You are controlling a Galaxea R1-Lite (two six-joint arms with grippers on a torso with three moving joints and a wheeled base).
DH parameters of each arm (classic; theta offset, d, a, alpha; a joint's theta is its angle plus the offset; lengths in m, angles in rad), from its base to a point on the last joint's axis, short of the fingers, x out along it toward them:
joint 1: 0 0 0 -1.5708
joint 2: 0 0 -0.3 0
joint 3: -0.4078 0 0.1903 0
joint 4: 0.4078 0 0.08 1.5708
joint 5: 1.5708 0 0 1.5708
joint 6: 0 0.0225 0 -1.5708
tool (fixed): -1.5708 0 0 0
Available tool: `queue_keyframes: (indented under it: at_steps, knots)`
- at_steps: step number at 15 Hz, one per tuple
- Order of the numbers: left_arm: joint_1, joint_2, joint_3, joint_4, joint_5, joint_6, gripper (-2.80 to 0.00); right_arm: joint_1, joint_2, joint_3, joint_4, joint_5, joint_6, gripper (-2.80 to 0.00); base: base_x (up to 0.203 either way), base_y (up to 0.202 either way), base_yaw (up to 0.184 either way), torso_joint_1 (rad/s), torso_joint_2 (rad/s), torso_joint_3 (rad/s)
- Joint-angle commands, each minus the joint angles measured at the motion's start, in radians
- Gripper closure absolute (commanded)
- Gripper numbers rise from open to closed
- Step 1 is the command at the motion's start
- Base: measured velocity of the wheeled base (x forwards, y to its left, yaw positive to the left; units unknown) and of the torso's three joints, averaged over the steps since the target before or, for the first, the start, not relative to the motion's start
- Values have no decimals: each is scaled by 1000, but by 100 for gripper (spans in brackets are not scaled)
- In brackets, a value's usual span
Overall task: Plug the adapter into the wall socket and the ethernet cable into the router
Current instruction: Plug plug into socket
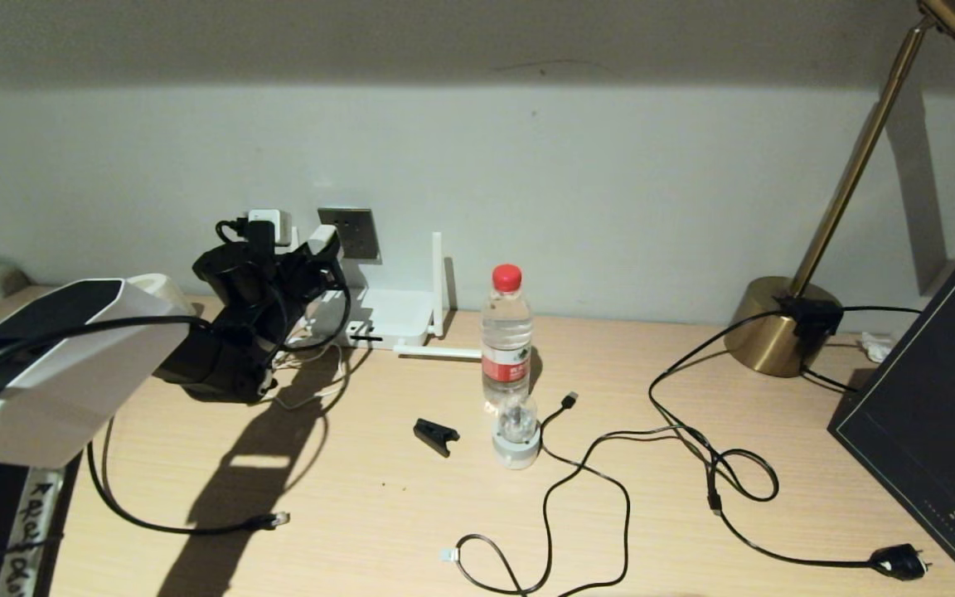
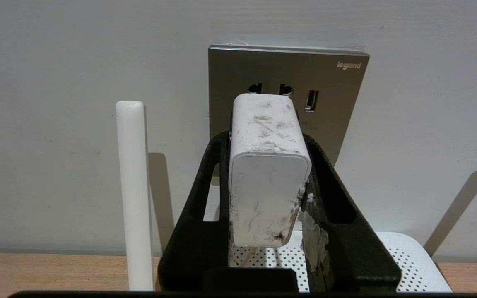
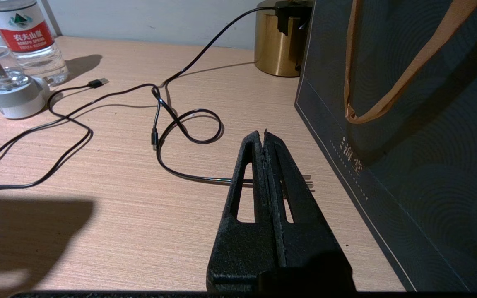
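Step in hand: the power half of the job. Left gripper (image 2: 269,174) is clamped on the adapter (image 2: 268,165), jaws on its two sides, held up in front of the wall socket (image 2: 338,107) above the router (image 1: 382,315). From the wrist view the adapter sits low of the two-pin holes and covers the lower part of the plate; can't tell whether the pins are lined up, touching or already partly in, since the adapter body hides them.

Next move, my read: straight push toward the wall, keeping the adapter square to the plate, then release. If it's off, a small correction before pushing.

Ethernet cable (image 1: 196,522) not started: it lies loose on the desk (image 1: 361,514) near the robot, clear plug end free, well apart from the router.

Views: the head view gives the layout — arm at the wall, cable on the desk, bottle (image 1: 506,332) and lamp (image 1: 784,323) to the right — but the arm blocks the plug face. Left wrist shows the grip and socket holes up close. Right wrist shows the right gripper (image 3: 264,134) pressed together, empty, parked over the desk beside a dark bag (image 3: 408,145).
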State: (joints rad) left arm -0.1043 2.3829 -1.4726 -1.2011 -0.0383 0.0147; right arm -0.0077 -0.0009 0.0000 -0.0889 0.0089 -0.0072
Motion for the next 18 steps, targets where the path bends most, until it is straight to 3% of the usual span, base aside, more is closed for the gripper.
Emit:
queue_keyframes:
  at_steps: [1, 18]
  knots:
    - [0, -4, 0, -7, 0, 1, 0, 0, 1, 35, 0, 0, 0, 0, 0, 0, 0, 0, 0, 0]
    - [-9, -7, -2, 0, 0, 1, 0, 0, 1, 35, -2, 0, 0, 0, 0, 0, 0, 0, 0, 0]
